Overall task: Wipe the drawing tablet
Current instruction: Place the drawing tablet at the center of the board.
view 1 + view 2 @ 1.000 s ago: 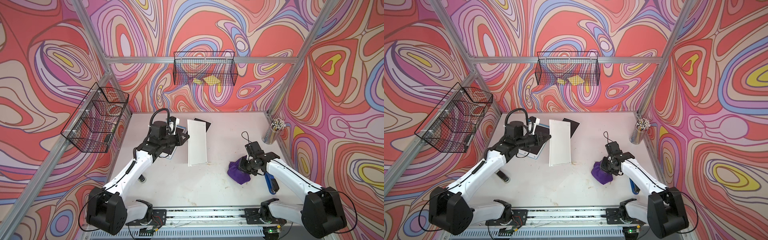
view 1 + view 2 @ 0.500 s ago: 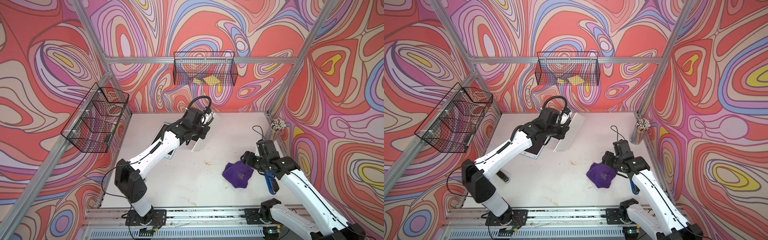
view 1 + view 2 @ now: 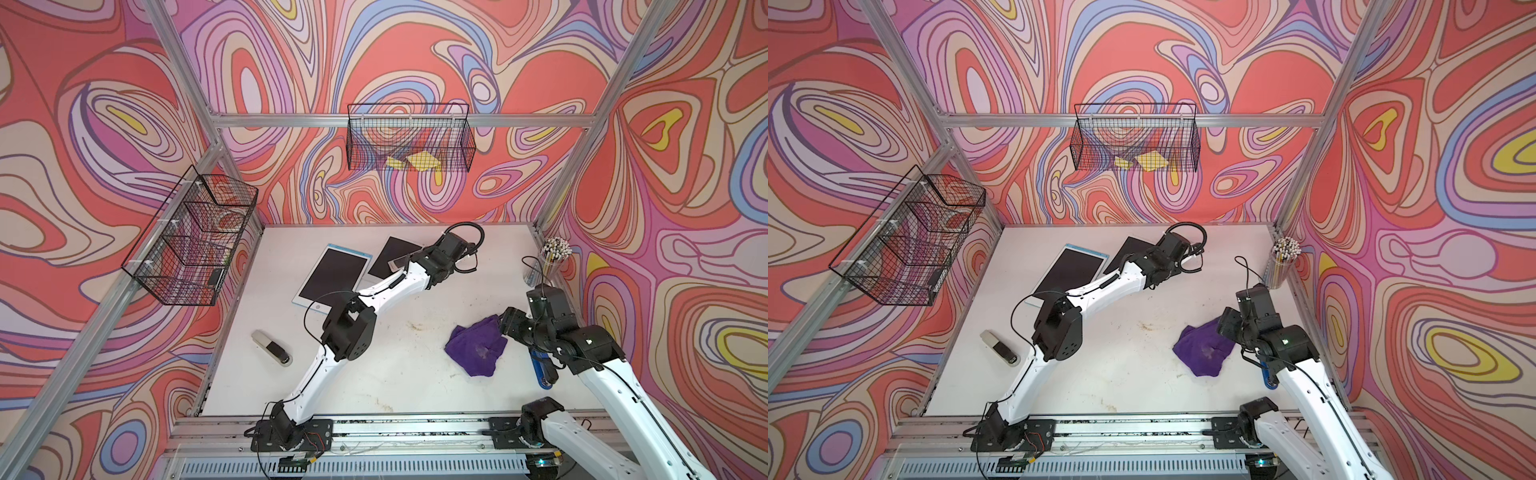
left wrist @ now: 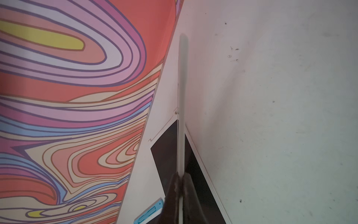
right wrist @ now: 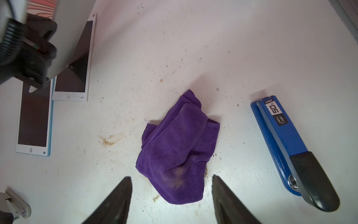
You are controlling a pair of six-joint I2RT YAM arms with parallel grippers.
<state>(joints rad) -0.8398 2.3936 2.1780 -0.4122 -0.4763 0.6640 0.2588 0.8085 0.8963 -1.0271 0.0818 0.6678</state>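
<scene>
Bench [image 3: 395, 382]: white, stained. Blue-edged drawing tablet [image 3: 332, 274] lies flat, screen up, just beside the left hand [image 4: 180, 178]. White-edged drawing tablet [image 5: 77, 81] lies under that hand, partly covered. Left hand is pressed together, pinching the edge of a thin grey panel [image 4: 182, 87] held tilted over the white-edged tablet. Purple cloth [image 5: 178, 151] lies crumpled and loose below the right hand [image 5: 170, 176], whose fingers are spread to either side of it. Blue stapler [image 5: 286, 139] lies just beside the right hand.

Blue-rimmed drawing tablet [image 3: 334, 272] flat, dark screen up, rear-left; purple cloth [image 3: 478, 351] crumpled, right.
</scene>
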